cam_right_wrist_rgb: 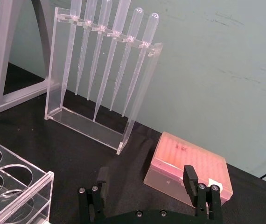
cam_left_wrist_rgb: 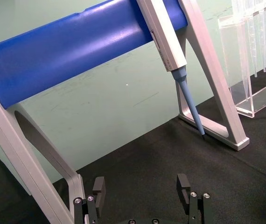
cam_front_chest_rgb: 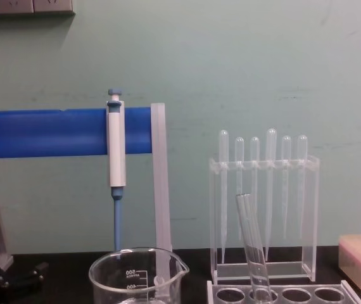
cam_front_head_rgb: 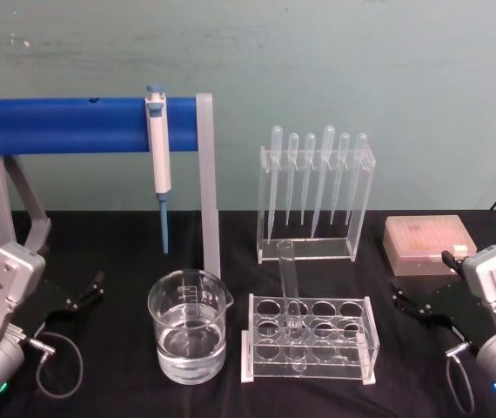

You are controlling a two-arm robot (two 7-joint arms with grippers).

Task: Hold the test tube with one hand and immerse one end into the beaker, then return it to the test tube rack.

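The test tube point(cam_front_head_rgb: 289, 292) is clear glass and leans in a middle hole of the clear rack point(cam_front_head_rgb: 357, 348); the chest view shows the test tube point(cam_front_chest_rgb: 253, 250) tilted the same way. The beaker point(cam_front_head_rgb: 189, 326), holding water, stands just left of the rack, and its rim shows in the chest view point(cam_front_chest_rgb: 137, 277). My left gripper point(cam_front_head_rgb: 87, 294) rests open at the left side of the table, with nothing between its fingers point(cam_left_wrist_rgb: 99, 189). At the right side, my right gripper point(cam_front_head_rgb: 418, 292) is also open, and its fingers point(cam_right_wrist_rgb: 190, 177) are empty.
A stand with a blue bar point(cam_front_head_rgb: 74, 124) carries a hanging pipettor point(cam_front_head_rgb: 158, 148) behind the beaker. Behind the tube rack stands an acrylic rack of several plastic pipettes point(cam_front_head_rgb: 316, 187). A pink tip box point(cam_front_head_rgb: 428, 244) lies at the back right. Black cloth covers the table.
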